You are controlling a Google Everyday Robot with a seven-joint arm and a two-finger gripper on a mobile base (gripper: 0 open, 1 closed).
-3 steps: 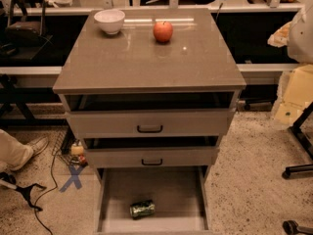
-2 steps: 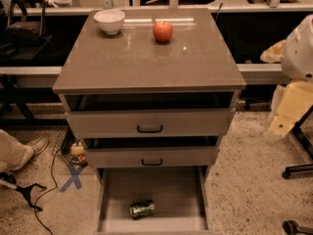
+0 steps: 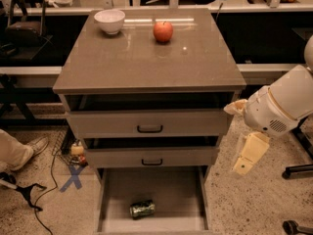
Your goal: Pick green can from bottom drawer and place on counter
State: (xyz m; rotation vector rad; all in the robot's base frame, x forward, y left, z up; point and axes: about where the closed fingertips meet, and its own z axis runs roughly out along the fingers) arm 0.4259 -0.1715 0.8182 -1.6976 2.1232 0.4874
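A grey-beige cabinet [image 3: 149, 131] with three drawers is seen from the front and above, and everything else is placed against it. The bottom drawer [image 3: 166, 190] of the cabinet is pulled fully out, so its plain grey floor is exposed. The green can [image 3: 142, 209] is found lying on its side on that floor, near the front edge and slightly left of the cabinet's middle line. Nothing is touching the can.

The middle drawer [image 3: 112, 158] and the top drawer [image 3: 107, 124] are each drawn out a little, and a dark handle is carried at the centre of each front. The glossy grey-brown surface [image 3: 146, 62] on top of the cabinet is occupied at its far edge by two things. A white bowl [image 3: 109, 21] is set at the far left corner, and a red apple [image 3: 163, 31] is placed just right of it, near the middle of the far edge.

The gripper [image 3: 248, 153] is held in the air just off the right side of the cabinet, level with the middle drawer and well apart from the can. It is carried by a white arm [image 3: 286, 102] that enters from the right. Nothing is seen in the gripper, and it is fully open.

A blue cross [image 3: 73, 177] is marked on the speckled floor to the left of the cabinet, and a shoe [image 3: 35, 145] is seen further left.
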